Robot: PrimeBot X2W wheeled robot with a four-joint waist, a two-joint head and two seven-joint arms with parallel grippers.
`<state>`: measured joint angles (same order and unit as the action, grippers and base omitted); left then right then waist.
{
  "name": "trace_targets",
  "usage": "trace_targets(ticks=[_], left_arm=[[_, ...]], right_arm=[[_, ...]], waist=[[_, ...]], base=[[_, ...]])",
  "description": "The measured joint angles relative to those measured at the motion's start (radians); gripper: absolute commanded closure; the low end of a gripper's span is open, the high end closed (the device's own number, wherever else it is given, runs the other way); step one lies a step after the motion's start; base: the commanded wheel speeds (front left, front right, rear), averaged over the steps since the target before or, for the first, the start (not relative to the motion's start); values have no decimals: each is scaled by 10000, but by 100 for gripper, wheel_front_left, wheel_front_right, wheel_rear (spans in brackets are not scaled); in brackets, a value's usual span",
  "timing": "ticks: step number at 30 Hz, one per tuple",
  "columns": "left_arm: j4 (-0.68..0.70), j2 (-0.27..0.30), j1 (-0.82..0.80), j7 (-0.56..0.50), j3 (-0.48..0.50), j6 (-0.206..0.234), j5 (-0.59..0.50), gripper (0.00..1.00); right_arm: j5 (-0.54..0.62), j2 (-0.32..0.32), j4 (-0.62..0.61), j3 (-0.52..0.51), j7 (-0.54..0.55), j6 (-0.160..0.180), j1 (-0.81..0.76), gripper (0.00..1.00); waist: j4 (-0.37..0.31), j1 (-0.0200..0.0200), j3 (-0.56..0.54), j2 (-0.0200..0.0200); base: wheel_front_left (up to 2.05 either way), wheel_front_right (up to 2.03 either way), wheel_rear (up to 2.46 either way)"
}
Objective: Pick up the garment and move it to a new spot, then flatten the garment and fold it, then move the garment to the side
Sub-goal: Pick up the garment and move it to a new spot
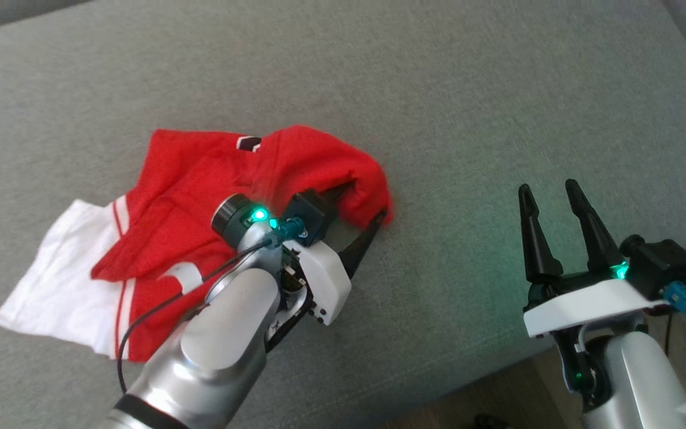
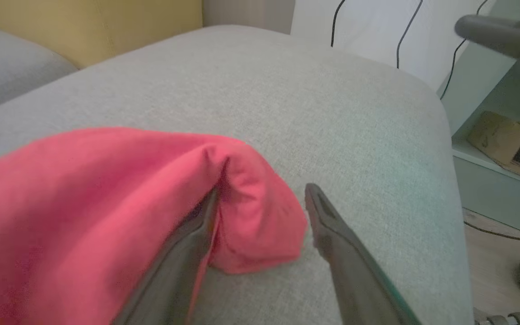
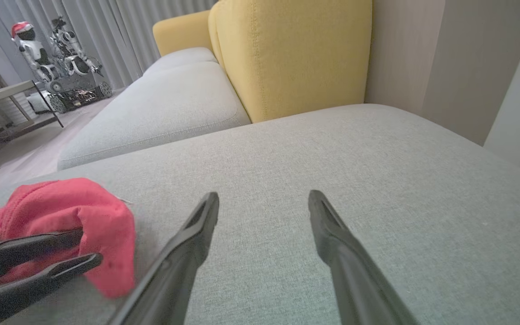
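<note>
The garment point(image 1: 200, 196) lies left of centre on the cushion point(image 1: 438, 89), white hem toward the left. The left gripper point(image 1: 362, 204) straddles its right-hand fold, jaws wide, clamping nothing. The right gripper point(image 1: 548, 187), open and empty, hovers well apart.

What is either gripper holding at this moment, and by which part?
Nothing is clamped. The left gripper stands open, a red fold of the garment lying loose between its fingers. The right gripper is open and empty.

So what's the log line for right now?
left tool: open, one finger under garment fold | right tool: open, empty | garment: crumpled on grey cushion
</note>
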<state>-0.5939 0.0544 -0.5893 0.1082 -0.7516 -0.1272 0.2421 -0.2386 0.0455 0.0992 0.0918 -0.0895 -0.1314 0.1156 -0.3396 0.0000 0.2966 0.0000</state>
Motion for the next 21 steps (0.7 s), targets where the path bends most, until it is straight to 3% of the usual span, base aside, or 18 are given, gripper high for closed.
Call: trace_targets(ticks=[10, 21], left_arm=[[991, 36, 918, 570, -35, 612, 458, 0], [2351, 878, 2192, 993, 1555, 2188, 1131, 0]], right_arm=[[288, 2, -56, -395, 194, 0, -148, 0], [731, -2, -389, -631, 694, 0, -686, 0]], waist=[[1079, 0, -886, 0], [2754, 0, -1806, 0]], base=[[0, 0, 0], [0, 0, 0]])
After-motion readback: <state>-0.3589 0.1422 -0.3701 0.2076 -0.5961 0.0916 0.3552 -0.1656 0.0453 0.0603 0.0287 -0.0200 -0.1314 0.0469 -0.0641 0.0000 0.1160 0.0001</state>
